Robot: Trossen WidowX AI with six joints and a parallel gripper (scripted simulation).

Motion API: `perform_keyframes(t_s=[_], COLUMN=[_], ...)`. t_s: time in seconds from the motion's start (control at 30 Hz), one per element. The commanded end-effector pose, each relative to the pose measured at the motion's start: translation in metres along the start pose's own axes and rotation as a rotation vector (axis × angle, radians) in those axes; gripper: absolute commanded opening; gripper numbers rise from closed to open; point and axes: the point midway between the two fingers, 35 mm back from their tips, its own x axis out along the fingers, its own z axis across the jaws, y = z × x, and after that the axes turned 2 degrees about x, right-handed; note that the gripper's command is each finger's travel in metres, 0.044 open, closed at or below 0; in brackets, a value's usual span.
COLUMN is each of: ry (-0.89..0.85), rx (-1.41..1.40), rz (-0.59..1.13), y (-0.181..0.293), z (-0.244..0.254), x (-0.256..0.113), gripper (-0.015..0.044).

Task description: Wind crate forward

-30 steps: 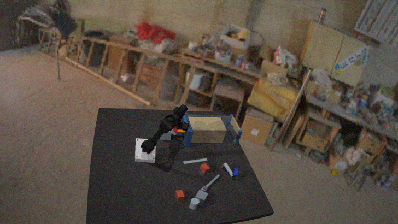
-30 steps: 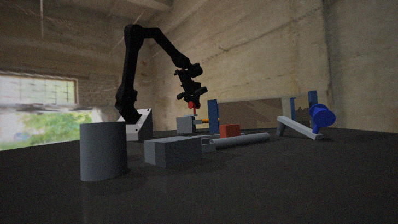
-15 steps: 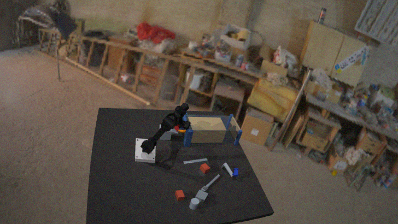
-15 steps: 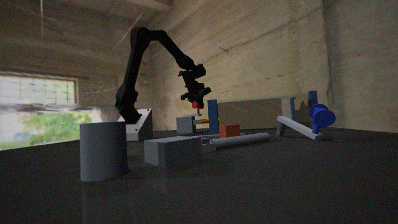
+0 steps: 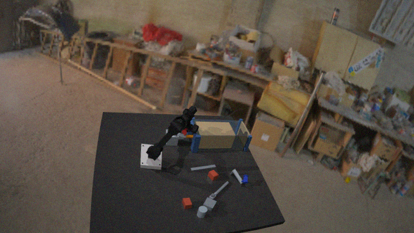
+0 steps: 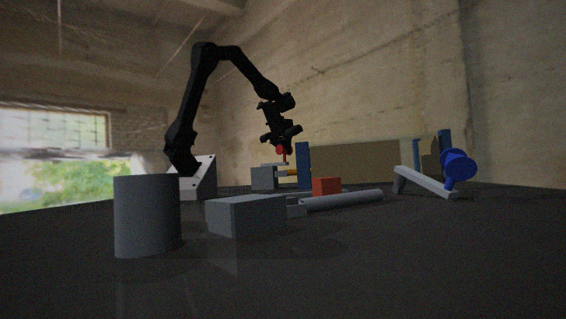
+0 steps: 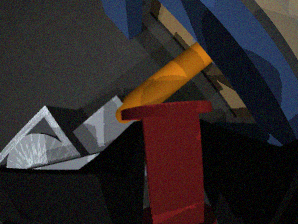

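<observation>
My gripper (image 5: 185, 132) (image 6: 284, 150) (image 7: 163, 127) is shut on the red knob of the winch handle. The handle's grey arm (image 6: 273, 163) lies level over the grey winch (image 5: 172, 141) (image 6: 263, 178) (image 7: 37, 150), pointing toward the rack. Its key end is hidden. The orange strap (image 5: 189, 136) (image 6: 291, 172) (image 7: 165, 84) runs from the winch to the rack mouth. The tan crate (image 5: 215, 141) (image 6: 352, 162) sits flat inside the clear-panelled cubby, near the blue frame (image 5: 195, 143) (image 6: 303, 166) (image 7: 122, 15). I cannot tell if they touch. A gap shows behind the crate.
A crank (image 5: 236, 176) (image 6: 424, 180) with a blue knob (image 5: 244, 178) (image 6: 459, 166) lies right of centre. Nearby are a flat bar (image 5: 203, 167), red blocks (image 5: 212, 175) (image 5: 187, 203), a grey rod (image 5: 220, 189) (image 6: 344, 200), a grey block (image 5: 209, 203) (image 6: 245, 215) and a cylinder (image 5: 202, 211) (image 6: 146, 218).
</observation>
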Motion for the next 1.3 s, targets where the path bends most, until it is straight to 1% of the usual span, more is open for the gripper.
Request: perform_keyframes(t_s=[0.0,1.27], ry=[-0.009,-0.011], rx=[0.002,0.003], rz=[-0.018,-0.022], y=[-0.012,-0.049], z=[0.007,0.043], x=[0.006,0.021], gripper=[0.0000,0.0000])
